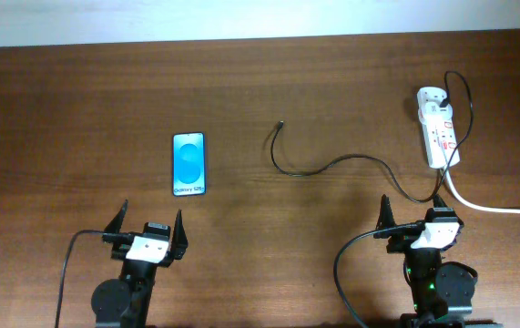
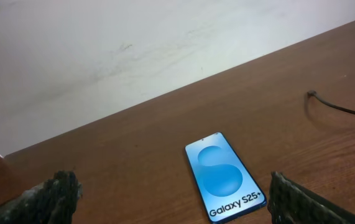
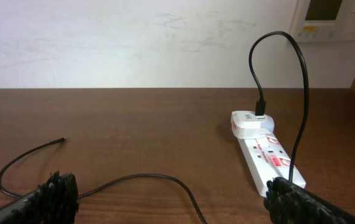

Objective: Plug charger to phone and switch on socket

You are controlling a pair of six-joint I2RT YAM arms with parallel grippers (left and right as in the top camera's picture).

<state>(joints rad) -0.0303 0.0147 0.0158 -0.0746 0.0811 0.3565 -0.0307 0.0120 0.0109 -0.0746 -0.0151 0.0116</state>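
The phone (image 1: 188,164) lies flat on the table left of centre, blue screen up, "Galaxy" text at its near end; it also shows in the left wrist view (image 2: 224,177). The charger cable (image 1: 332,166) runs from a white adapter on the socket (image 1: 437,128) leftward, and its free plug tip (image 1: 281,124) lies on the wood. In the right wrist view the socket (image 3: 267,155), the cable (image 3: 152,179) and the tip (image 3: 62,140) show. My left gripper (image 1: 150,228) is open and empty, near of the phone. My right gripper (image 1: 414,214) is open and empty, near of the socket.
The socket's thick white cord (image 1: 496,208) runs off the right edge. The table's far edge meets a white wall (image 2: 133,56). The robots' black cables (image 1: 346,273) loop by the arm bases at the near edge.
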